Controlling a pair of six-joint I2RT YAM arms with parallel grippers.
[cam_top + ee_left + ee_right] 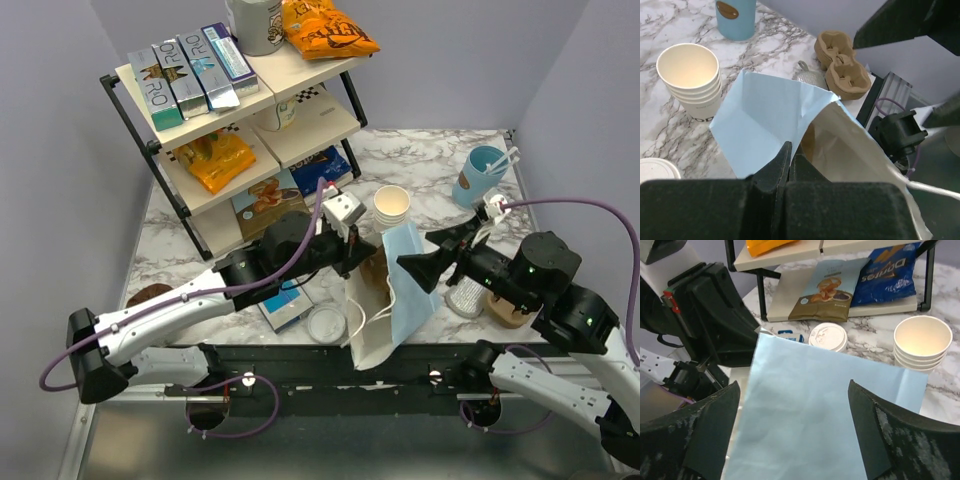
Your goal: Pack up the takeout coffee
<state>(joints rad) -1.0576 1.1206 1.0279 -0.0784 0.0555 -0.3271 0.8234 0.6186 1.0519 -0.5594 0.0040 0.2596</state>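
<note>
A light blue paper bag (405, 290) with a pale inside stands open near the table's front edge. My left gripper (352, 262) is shut on the bag's rim (805, 120), with the paper pinched between its fingers (782, 160). My right gripper (792, 385) hangs open over the bag's blue side (805, 415), nothing between its fingers; in the top view the right gripper (420, 255) is just right of the bag. The takeout coffee is hidden. A tan patch (807, 145) shows deep in the bag's mouth; I cannot tell what it is.
A stack of lidless paper cups (392, 207) stands behind the bag. A round white lid (327, 323) lies left of it. At the right are a blue cup (480, 175), a silvery object (465, 295) and a brown cup carrier (842, 65). A snack shelf (250, 110) fills the back left.
</note>
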